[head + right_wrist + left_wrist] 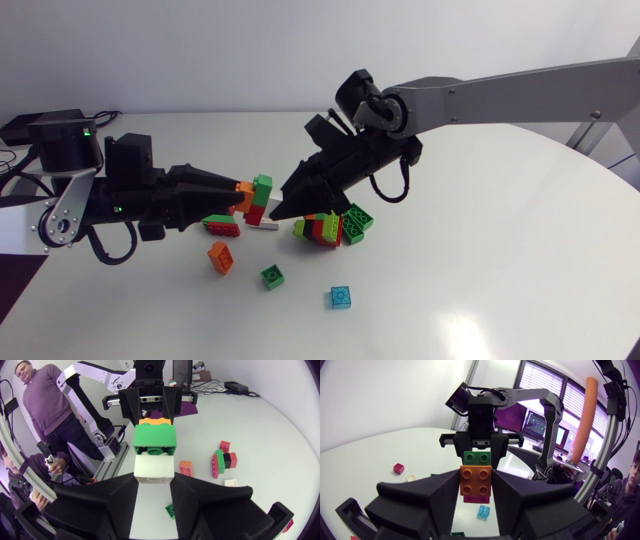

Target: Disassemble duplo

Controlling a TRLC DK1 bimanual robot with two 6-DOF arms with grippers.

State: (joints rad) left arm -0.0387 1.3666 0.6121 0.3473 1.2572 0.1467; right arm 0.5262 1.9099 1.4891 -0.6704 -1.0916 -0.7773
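my left gripper (233,200) is clenched on the orange brick (475,480) and my right gripper (283,204) on the white brick (154,470), the two ends of one short duplo stack held between my arms over the white table (480,250), with a green brick (155,440) in the middle. the left wrist view alone shows a magenta brick (476,498) under the orange one, and the head view alone shows the heap of bricks (335,226) near my right gripper. all bricks are shiny plastic with round studs.

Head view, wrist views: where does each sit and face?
Head view: fixed above the table, looking down; left hand and right hand grip the duplo stack.
Left wrist view: on left arm's last link, over its own hand, facing the right hand.
Right wrist view: mirrored, facing the left hand.
Shared: both wrist views show the stack's green brick.
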